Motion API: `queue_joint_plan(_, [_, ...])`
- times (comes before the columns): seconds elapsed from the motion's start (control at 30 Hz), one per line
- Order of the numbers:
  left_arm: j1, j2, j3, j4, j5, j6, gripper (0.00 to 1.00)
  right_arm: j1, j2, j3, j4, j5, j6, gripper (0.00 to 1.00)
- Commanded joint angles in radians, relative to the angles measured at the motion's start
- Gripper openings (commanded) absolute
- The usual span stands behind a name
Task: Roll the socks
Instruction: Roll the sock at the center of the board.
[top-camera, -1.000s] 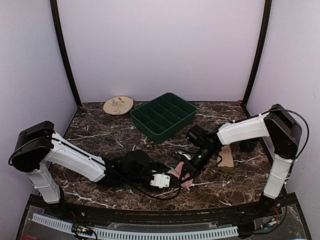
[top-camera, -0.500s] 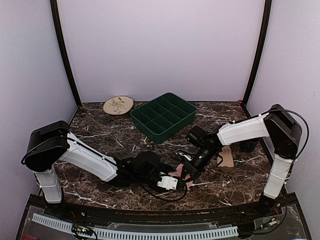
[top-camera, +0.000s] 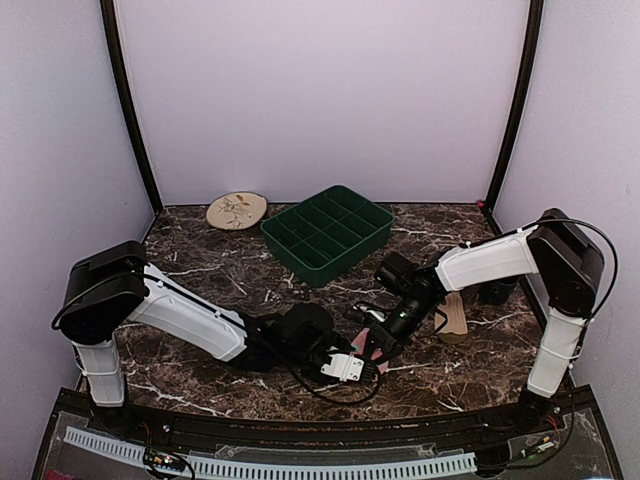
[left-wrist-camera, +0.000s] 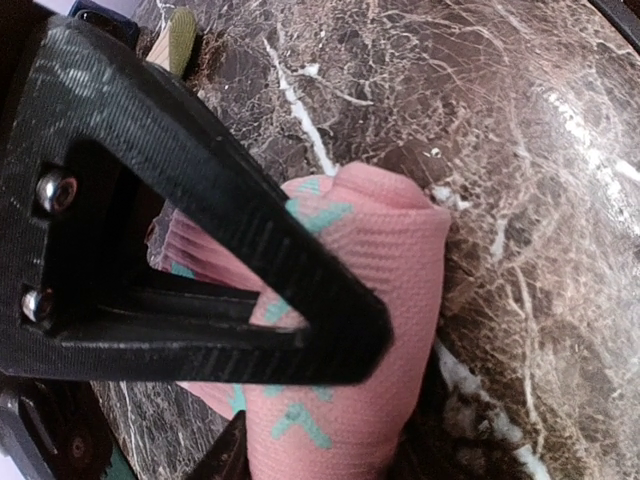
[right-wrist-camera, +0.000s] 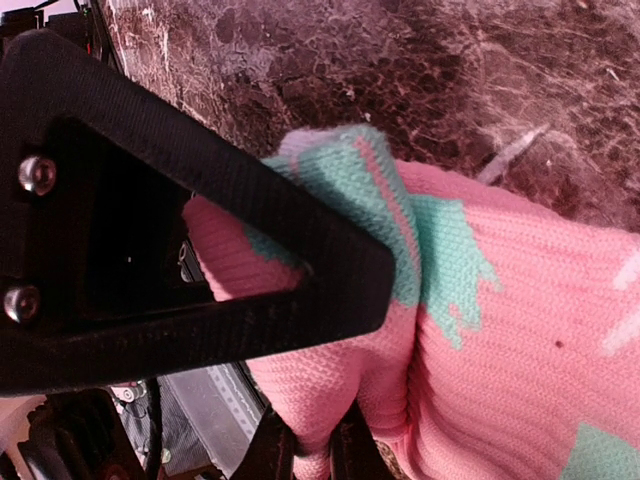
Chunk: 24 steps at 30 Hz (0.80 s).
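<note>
Rolling step in hand on pink sock (left-wrist-camera: 390, 250), bunched on the worktop (top-camera: 200, 270) near its front edge, between both arms. Right tool (right-wrist-camera: 345, 375) is nearly closed, pinching a fold of it. Left tool (top-camera: 368, 362) straddles the bundle; whether it bites cannot be told. Tan sock (top-camera: 453, 315) lies apart, rightward. Next move probably calls for the left tool to pin the roll while the right lets go.

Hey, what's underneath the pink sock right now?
The marble table shows beside the pink sock. Beneath its edge a dark finger of the left gripper pokes out. Anything else underneath is covered by fabric.
</note>
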Motion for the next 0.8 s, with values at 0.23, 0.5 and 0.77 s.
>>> queue_joint_plan(0.23, [0.024,-0.042,0.004,-0.103,0.009,-0.049,0.04,-0.001,0.012,-0.006,-0.016,-0.013,-0.013,0.0])
queue_joint_plan(0.5, [0.048,-0.052,0.046,-0.259,0.099,-0.078,0.0,-0.001,0.027,0.025,-0.029,0.022,-0.009,0.04])
queue_joint_plan(0.77, [0.059,-0.062,0.081,-0.41,0.172,-0.098,0.0,-0.009,-0.008,0.039,-0.018,0.08,0.039,0.32])
